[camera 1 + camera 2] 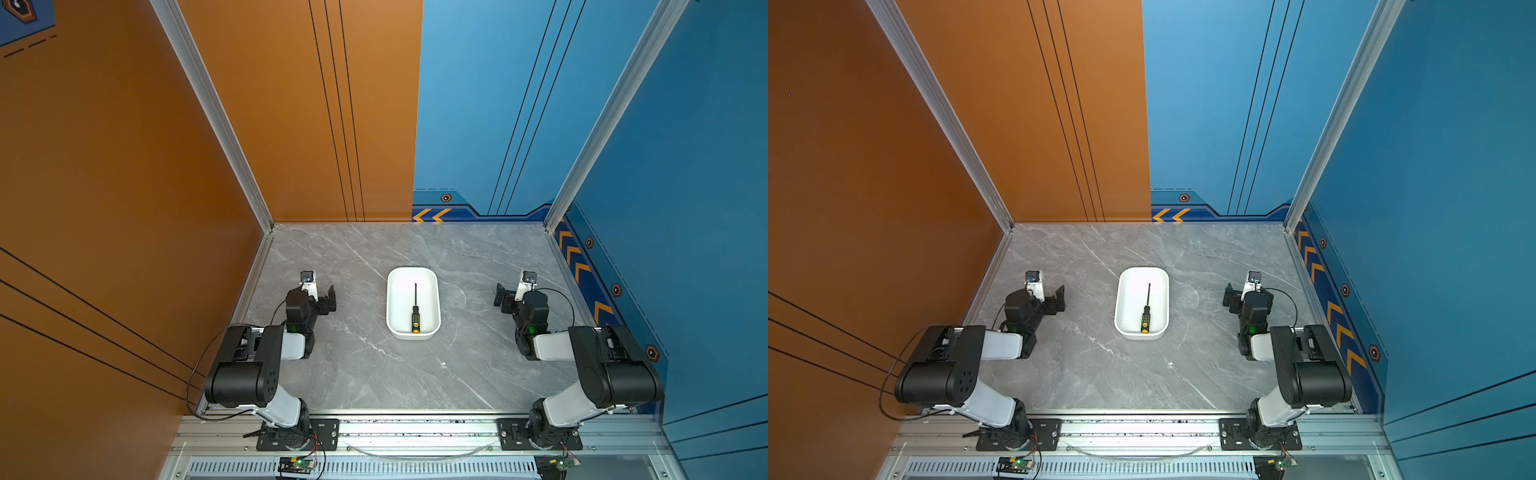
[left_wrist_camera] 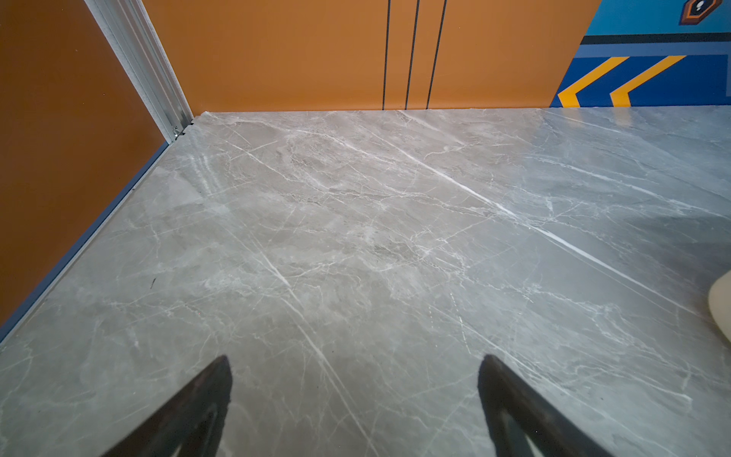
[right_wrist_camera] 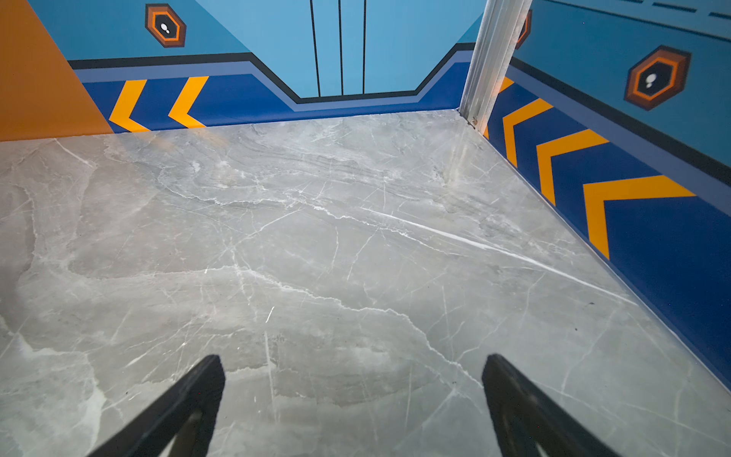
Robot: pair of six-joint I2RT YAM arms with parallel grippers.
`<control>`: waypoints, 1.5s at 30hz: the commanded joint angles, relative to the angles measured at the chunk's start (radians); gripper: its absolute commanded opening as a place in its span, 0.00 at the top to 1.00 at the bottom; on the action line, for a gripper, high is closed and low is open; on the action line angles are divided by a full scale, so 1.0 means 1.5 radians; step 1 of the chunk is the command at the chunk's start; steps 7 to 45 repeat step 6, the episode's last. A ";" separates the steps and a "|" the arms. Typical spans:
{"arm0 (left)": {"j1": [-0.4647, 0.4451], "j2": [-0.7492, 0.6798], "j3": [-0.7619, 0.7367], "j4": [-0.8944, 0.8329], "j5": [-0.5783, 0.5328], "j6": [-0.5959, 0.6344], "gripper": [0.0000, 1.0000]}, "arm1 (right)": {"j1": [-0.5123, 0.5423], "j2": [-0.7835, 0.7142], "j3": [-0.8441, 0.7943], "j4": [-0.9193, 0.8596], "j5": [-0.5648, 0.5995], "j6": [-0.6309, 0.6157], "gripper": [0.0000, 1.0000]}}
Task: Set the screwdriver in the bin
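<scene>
The screwdriver [image 1: 415,309] is lying in the bin [image 1: 430,291], handle near — left gripper [image 2: 356,358], right gripper [image 3: 354,356] are hovering, fingers released wide

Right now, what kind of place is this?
Likely a robot test booth: a left arm and right arm mounted on a metal rail, and a table boxed in by an orange wall and blue wall, holding a bin with a screwdriver.
</scene>
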 commanded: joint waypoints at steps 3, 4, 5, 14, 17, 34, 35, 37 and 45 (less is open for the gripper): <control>0.006 0.002 0.003 -0.004 0.066 0.009 0.02 | -0.002 -0.008 0.012 -0.018 -0.003 0.004 0.00; 0.006 0.003 0.002 -0.001 0.075 0.013 0.02 | -0.001 -0.008 0.012 -0.018 -0.002 0.004 0.00; 0.008 0.002 0.002 0.000 0.079 0.012 0.02 | 0.000 -0.008 0.012 -0.017 0.000 0.003 0.00; 0.008 0.003 0.002 0.000 0.079 0.013 0.02 | 0.000 -0.008 0.011 -0.017 -0.001 0.003 0.00; 0.008 0.003 0.002 0.000 0.079 0.013 0.02 | 0.000 -0.008 0.011 -0.017 -0.001 0.003 0.00; 0.008 0.003 0.002 0.000 0.079 0.013 0.02 | 0.000 -0.008 0.011 -0.017 -0.001 0.003 0.00; 0.008 0.003 0.002 0.000 0.079 0.013 0.02 | 0.000 -0.008 0.011 -0.017 -0.001 0.003 0.00; 0.008 0.003 0.002 0.000 0.079 0.013 0.02 | 0.000 -0.008 0.011 -0.017 -0.001 0.003 0.00; 0.008 0.003 0.002 0.000 0.079 0.013 0.02 | 0.000 -0.008 0.011 -0.017 -0.001 0.003 0.00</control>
